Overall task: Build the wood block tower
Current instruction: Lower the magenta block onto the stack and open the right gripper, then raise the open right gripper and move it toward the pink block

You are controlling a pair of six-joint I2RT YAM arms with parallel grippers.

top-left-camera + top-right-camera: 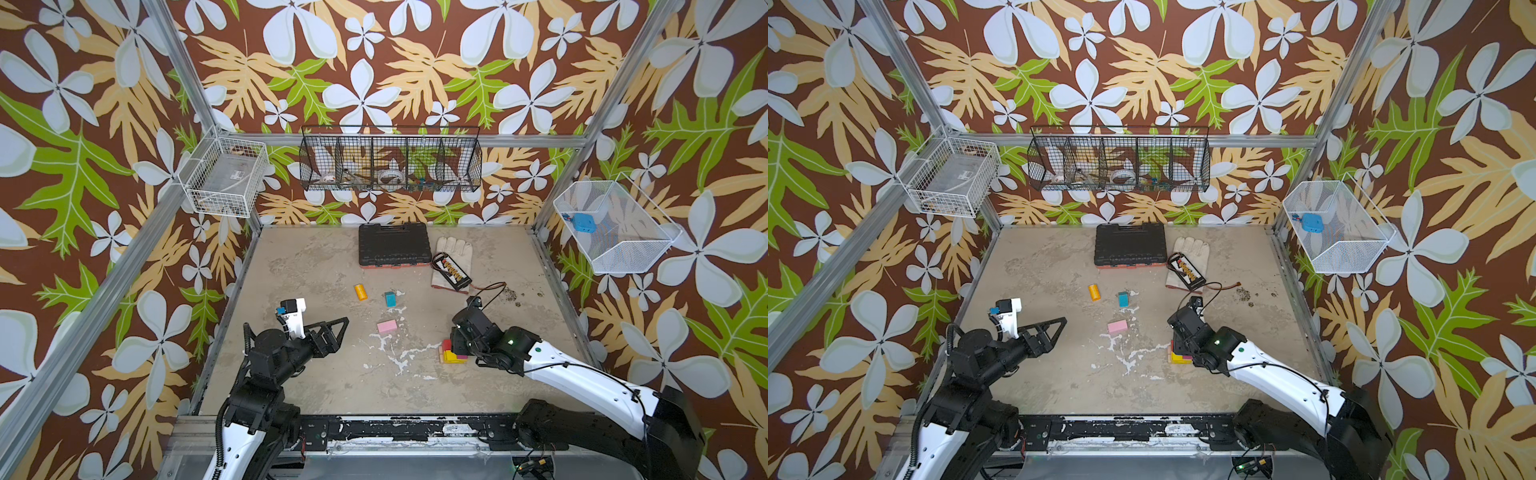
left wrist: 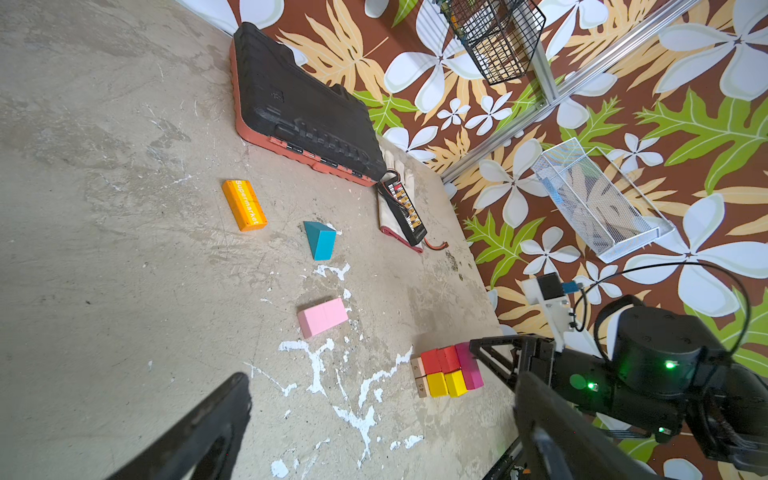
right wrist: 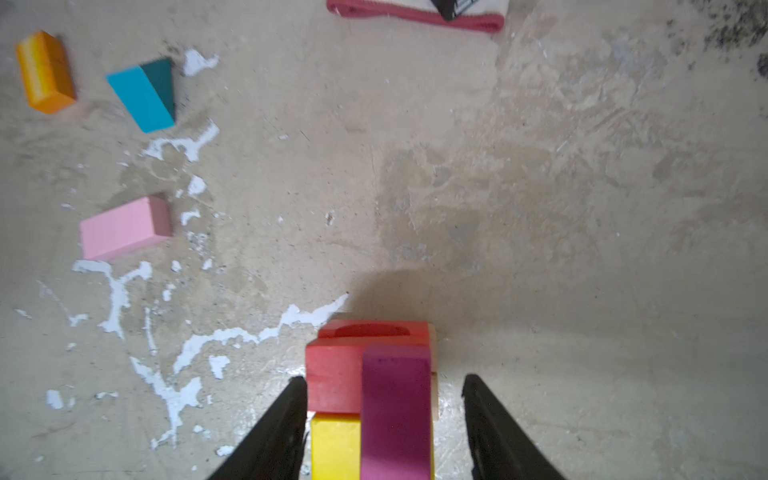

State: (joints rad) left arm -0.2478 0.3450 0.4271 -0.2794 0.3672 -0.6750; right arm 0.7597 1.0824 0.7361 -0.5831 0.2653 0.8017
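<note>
Lettering on the orange block (image 2: 244, 205) reads "Supermarket". The tan planks (image 2: 419, 376) at the foot of the tower (image 2: 449, 372) show 9 and 45, legible only from the left wrist. The tower stands front-right on the table (image 1: 316, 374). Its magenta block (image 3: 395, 411) lies lengthwise between the parted, unclamped jaws of the right gripper (image 3: 384, 379). Over the table's left side, the left gripper (image 1: 340, 328) gapes wide, empty.

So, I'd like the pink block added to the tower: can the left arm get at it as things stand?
Probably yes: the pink block lies alone on bare table, and the open left gripper points toward it with nothing between.
</note>
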